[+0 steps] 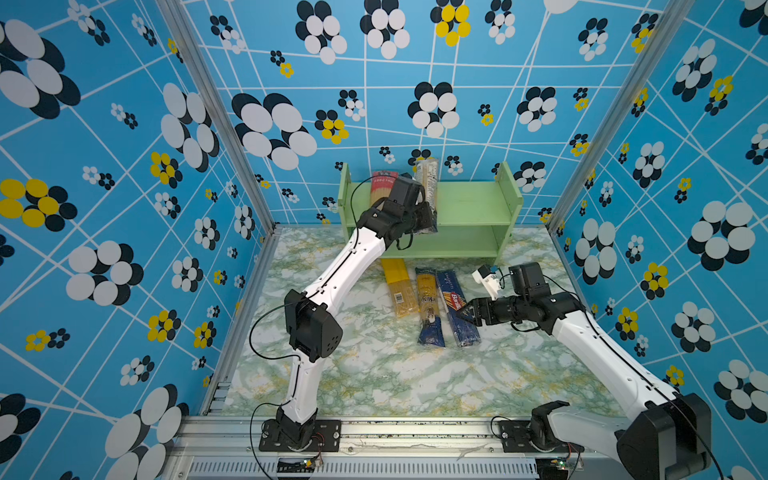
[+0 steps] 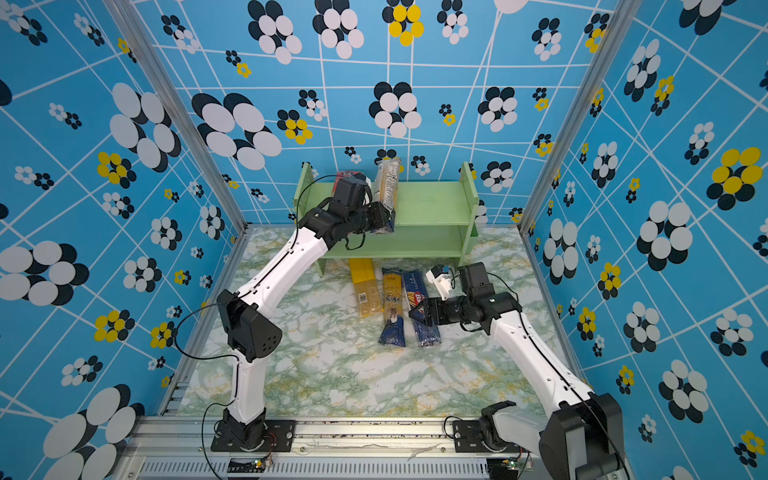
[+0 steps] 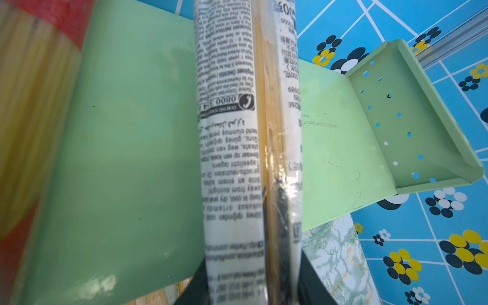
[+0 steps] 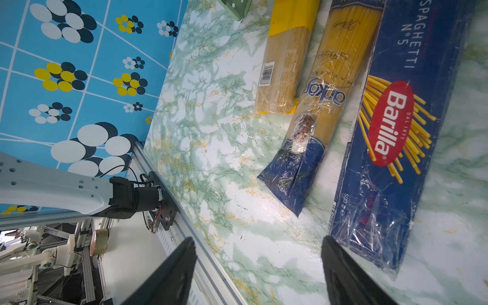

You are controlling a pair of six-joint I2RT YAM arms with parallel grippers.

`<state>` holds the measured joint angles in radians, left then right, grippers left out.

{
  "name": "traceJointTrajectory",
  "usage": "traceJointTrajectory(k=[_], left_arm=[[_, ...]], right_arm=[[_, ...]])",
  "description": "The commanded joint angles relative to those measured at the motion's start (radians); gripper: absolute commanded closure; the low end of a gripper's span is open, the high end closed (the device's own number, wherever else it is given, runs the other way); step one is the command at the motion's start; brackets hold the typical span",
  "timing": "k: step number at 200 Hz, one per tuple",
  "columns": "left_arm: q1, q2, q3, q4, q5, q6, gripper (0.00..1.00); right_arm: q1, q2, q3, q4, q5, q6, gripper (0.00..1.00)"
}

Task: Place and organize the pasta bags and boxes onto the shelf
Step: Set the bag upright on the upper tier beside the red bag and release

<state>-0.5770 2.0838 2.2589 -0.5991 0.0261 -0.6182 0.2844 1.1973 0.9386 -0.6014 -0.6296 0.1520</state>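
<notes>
The left arm's wrist covers the near half of the red-ended bag (image 1: 381, 185) and the near end of the white-label spaghetti bag (image 1: 428, 178) in both top views. In the left wrist view the red-ended bag (image 3: 34, 87) is blurred and cut off at the frame edge. There the left gripper (image 3: 252, 287) shows only as two dark fingers (image 3: 194, 286) running off the frame. They press against both sides of the white-label spaghetti bag (image 3: 229, 137), clamped on its near end.

That bag lies on the top tier of the pale-green shelf (image 1: 473, 203). Its long axis runs front to back and it sticks out past both the front and rear edges. The red-ended bag lies parallel beside it on the same tier, apart from it.

Three packs lie on the marble-patterned table (image 1: 374, 374) in front of the shelf, all lengthwise front to back. The yellow barcoded bag (image 1: 398, 289) has its far end at the shelf's foot. The blue-and-yellow bag (image 1: 428, 301) points its blue end toward the arm bases. The Barilla spaghetti pack (image 1: 449, 284) is slightly angled.

The right gripper (image 1: 462, 312) hides part of the Barilla logo in the top right view. In the right wrist view its fingers (image 4: 182, 264) stand well apart, holding nothing, one over the pack's near end.
</notes>
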Motion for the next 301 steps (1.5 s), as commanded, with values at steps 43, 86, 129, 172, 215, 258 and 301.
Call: traceJointTrajectory(k=[43, 86, 129, 172, 215, 258, 301], left_arm=[[0.013, 0.004, 0.064, 0.151, -0.006, 0.003, 0.53], [0.013, 0.006, 0.064, 0.157, 0.010, -0.001, 0.51], [0.009, -0.018, 0.059, 0.156, 0.021, 0.016, 0.47], [0.000, -0.120, -0.047, 0.191, 0.043, 0.050, 0.38], [-0.021, -0.321, -0.321, 0.304, 0.084, 0.082, 0.33], [-0.038, -0.554, -0.657, 0.397, 0.123, 0.071, 0.29], [-0.042, -0.765, -0.949, 0.397, 0.146, 0.050, 0.27]], right_arm=[[-0.007, 0.016, 0.034, -0.013, 0.002, -0.016, 0.23], [-0.007, 0.015, 0.037, -0.021, 0.001, -0.020, 0.23], [-0.007, 0.013, 0.036, -0.019, 0.014, -0.012, 0.22], [-0.007, 0.016, 0.029, -0.012, 0.078, 0.015, 0.22], [-0.007, 0.030, 0.007, 0.002, 0.159, 0.057, 0.21], [-0.004, 0.015, -0.037, 0.027, 0.219, 0.090, 0.21], [0.033, -0.062, -0.116, 0.103, 0.282, 0.197, 0.20]])
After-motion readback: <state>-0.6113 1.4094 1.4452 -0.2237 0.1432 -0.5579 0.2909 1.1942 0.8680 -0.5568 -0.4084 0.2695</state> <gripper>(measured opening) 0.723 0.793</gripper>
